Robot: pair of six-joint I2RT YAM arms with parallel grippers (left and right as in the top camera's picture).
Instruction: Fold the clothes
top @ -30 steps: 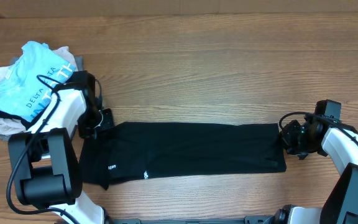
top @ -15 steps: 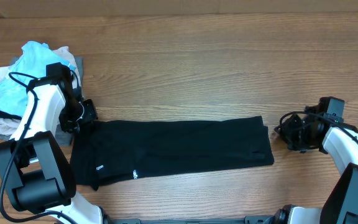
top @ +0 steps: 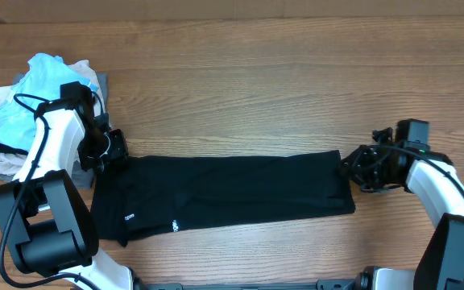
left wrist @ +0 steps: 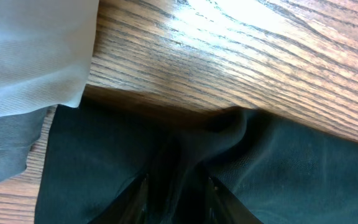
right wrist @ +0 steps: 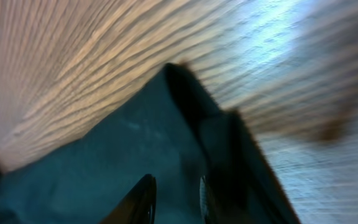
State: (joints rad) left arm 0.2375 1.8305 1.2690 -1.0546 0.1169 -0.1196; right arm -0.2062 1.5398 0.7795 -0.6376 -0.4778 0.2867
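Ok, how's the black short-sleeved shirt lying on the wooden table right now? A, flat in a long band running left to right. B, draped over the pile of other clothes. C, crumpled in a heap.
A: the overhead view shows the black soft-fabric shirt spread flat as a long left-to-right band on the wooden table.

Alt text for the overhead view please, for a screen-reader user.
A black shirt lies as a long flat band across a wooden table, with the left gripper at its left end and the right gripper at its right end. A pile of light-blue, white and grey garments sits at the table's left side.
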